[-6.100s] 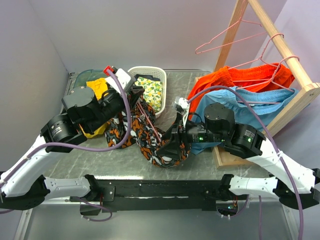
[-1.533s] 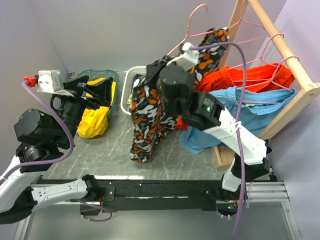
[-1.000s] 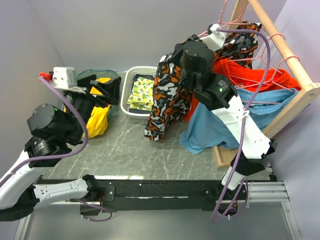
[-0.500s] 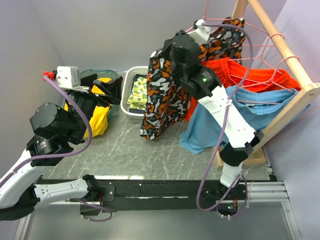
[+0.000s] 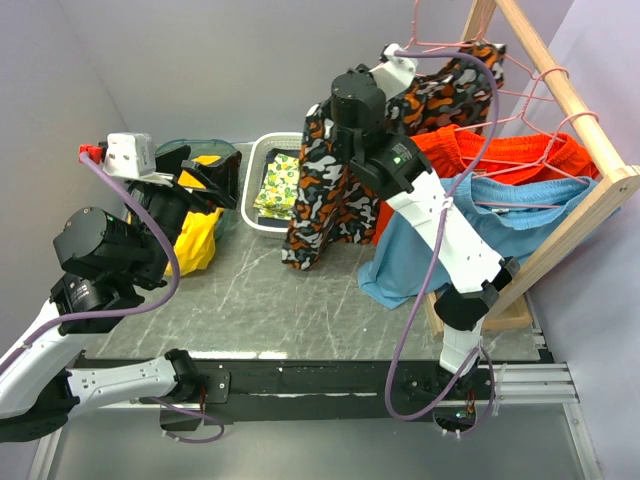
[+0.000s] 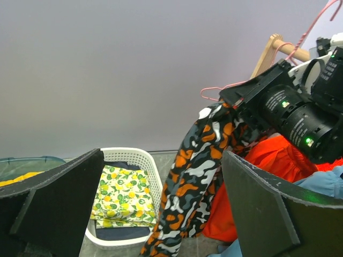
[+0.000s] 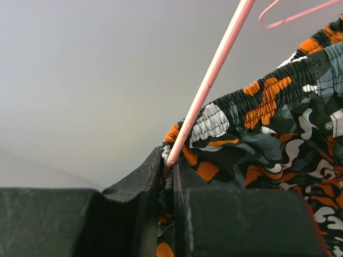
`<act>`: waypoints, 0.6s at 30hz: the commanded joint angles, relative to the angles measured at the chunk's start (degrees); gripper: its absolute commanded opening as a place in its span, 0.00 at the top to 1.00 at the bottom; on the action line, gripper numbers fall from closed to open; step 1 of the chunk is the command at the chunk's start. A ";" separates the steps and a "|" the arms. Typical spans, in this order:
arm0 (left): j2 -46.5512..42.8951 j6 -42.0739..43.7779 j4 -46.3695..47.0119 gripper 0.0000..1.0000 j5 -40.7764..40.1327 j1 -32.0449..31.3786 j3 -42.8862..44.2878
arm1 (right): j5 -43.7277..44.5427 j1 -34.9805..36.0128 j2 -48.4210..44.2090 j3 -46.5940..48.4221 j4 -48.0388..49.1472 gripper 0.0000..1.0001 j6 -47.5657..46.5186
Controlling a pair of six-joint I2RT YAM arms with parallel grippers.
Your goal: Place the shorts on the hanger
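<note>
The camouflage shorts [image 5: 328, 190] hang off the pink hanger [image 5: 440, 45], high over the table beside the wooden rack. My right gripper [image 5: 397, 58] is raised and shut on the hanger. In the right wrist view the jaws [image 7: 168, 160] pinch the pink wire [image 7: 214, 75] together with the shorts' elastic waistband [image 7: 278, 134]. My left gripper [image 5: 205, 180] stands wide open at the left, well apart from the shorts, holding nothing. Its wrist view faces the dangling shorts [image 6: 201, 176] between its fingers [image 6: 59, 203].
The wooden rack [image 5: 560, 90] at the right carries plain orange shorts [image 5: 510, 150] and light-blue shorts [image 5: 440, 250] on pink hangers. A white basket [image 5: 262, 225] with lemon-print cloth stands at the back. A green bin with yellow cloth [image 5: 195, 240] is behind the left arm.
The right arm has lifted the hanger and shorts off the table to the rack's top. In the last second it shifted left. The left arm has moved back and opened.
</note>
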 commanded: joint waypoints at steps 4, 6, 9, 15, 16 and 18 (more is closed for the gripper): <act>-0.81 0.74 2.91 0.04 0.75 -0.07 -0.20 | 1.65 -5.41 -5.42 0.49 1.83 1.00 -2.60; -0.82 0.74 2.91 0.04 0.92 -0.07 -0.20 | -0.89 -7.25 -6.48 -1.79 1.74 1.00 -1.02; -0.55 0.65 2.83 0.04 1.27 -0.07 -0.03 | -4.32 -9.79 -7.01 -2.95 1.57 1.00 0.65; -0.38 0.91 2.83 0.04 1.18 -0.07 0.06 | -10.04 -13.85 -6.22 -1.63 -0.72 1.00 2.85; -0.38 0.91 2.74 0.04 1.18 -0.07 0.06 | -10.48 -14.72 -6.04 -1.54 -0.98 1.00 2.94; -0.55 0.74 2.65 0.03 1.36 -0.07 0.15 | -11.01 -15.69 -5.61 -1.19 -1.51 1.00 3.99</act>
